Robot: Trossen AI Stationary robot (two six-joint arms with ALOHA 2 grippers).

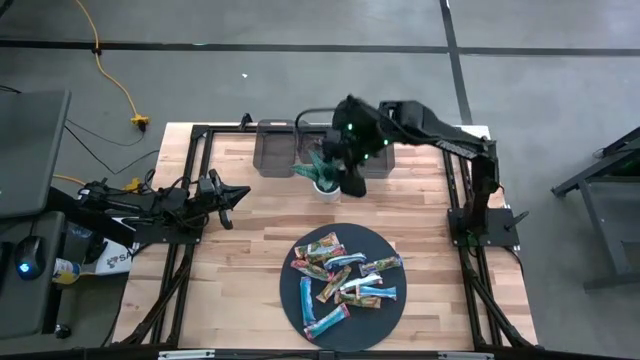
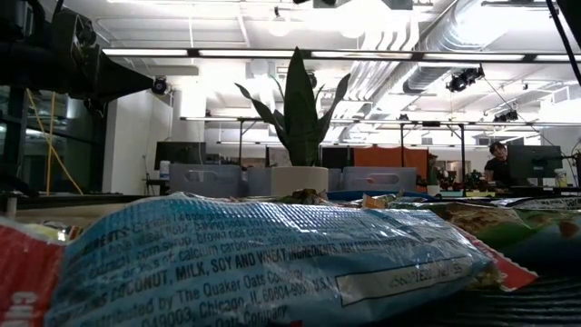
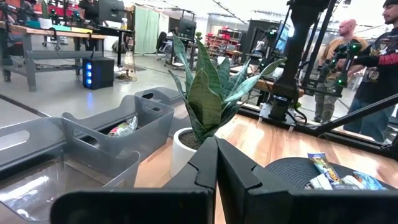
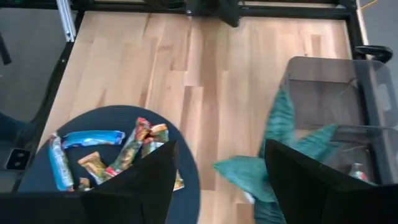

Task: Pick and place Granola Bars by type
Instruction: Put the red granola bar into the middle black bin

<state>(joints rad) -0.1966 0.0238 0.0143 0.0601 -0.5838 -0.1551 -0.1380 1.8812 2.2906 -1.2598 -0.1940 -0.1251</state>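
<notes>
My right jaws (image 4: 217,180) hang released and empty over the potted plant (image 1: 325,172), beside the grey bins (image 1: 278,147) at the far edge of the surface (image 1: 250,250). The granola bars (image 1: 345,282) lie heaped on the dark round mat (image 1: 390,310) — nearer the front edge, back toward my base from where these jaws hover. My right arm is clearly closer to them than my left. The bars point every which way; a blue one (image 4: 93,137) at the pile's edge lies well apart from the tangle, so I judge it the easiest to square my jaws across. My left jaws (image 3: 216,168) are clenched together, parked at the left side. Both wrist views show a wrapper (image 3: 122,129) already inside a bin; the overhead hides it.
</notes>
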